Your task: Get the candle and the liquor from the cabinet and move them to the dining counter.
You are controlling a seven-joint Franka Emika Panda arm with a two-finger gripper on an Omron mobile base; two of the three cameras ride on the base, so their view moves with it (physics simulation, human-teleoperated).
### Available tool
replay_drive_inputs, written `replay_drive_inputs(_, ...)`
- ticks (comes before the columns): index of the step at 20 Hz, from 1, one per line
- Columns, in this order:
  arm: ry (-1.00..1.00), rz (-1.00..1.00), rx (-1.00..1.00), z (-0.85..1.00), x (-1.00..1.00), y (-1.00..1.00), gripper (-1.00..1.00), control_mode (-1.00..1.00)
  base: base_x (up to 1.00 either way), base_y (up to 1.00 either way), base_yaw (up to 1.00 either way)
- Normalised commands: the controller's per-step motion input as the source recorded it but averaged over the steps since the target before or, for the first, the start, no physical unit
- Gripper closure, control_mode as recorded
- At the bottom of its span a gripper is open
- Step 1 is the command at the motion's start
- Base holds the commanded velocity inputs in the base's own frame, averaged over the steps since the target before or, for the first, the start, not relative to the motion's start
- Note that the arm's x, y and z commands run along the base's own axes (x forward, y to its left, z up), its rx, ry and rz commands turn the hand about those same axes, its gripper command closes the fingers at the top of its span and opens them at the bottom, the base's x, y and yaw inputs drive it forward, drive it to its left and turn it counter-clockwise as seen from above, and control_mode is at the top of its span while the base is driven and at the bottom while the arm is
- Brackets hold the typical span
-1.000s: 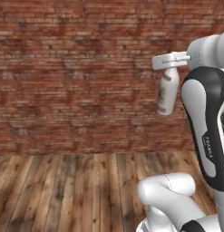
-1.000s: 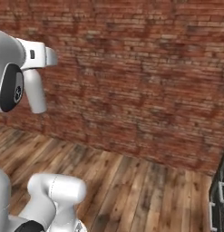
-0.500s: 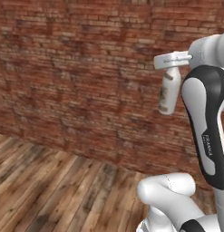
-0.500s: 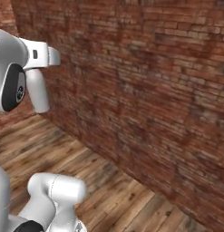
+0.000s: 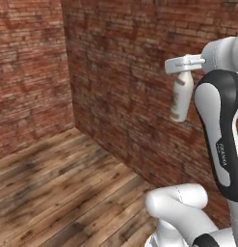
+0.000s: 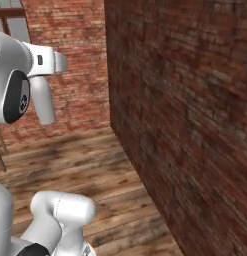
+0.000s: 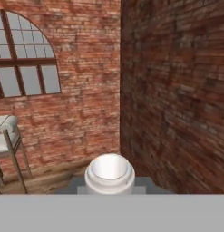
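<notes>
Pale off-white liquor bottle point(image 5: 181, 96) with a brownish-grey label band hangs upright from the white two-finger gripper point(image 5: 185, 63), which is clamped on its narrow neck, high beside the red brick wall point(image 5: 125, 77).

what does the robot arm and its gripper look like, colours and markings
The arm is glossy white with rounded shells and black joint sections; one black section carries small white lettering, too small to read. The gripper is a flat white bar-shaped hand. No loose cables show.
</notes>
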Motion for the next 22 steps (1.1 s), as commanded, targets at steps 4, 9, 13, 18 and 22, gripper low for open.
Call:
replay_drive_inputs(4, 0.00, 0.00, 0.00, 0.00, 0.00, 0.00, 1.00, 1.00, 0.93, -0.23, 0.76)
replay_drive_inputs(9, 0.00, 0.00, 0.00, 0.00, 0.00, 0.00, 1.00, 1.00, 0.93, -0.27, 0.74)
replay_drive_inputs(13, 0.00, 0.00, 0.00, 0.00, 0.00, 0.00, 1.00, 1.00, 0.95, -0.29, 0.74)
replay_drive_inputs(18, 0.00, 0.00, 0.00, 0.00, 0.00, 0.00, 1.00, 1.00, 0.97, -0.25, 0.76)
replay_drive_inputs(22, 0.00, 0.00, 0.00, 0.00, 0.00, 0.00, 1.00, 1.00, 0.94, -0.30, 0.75)
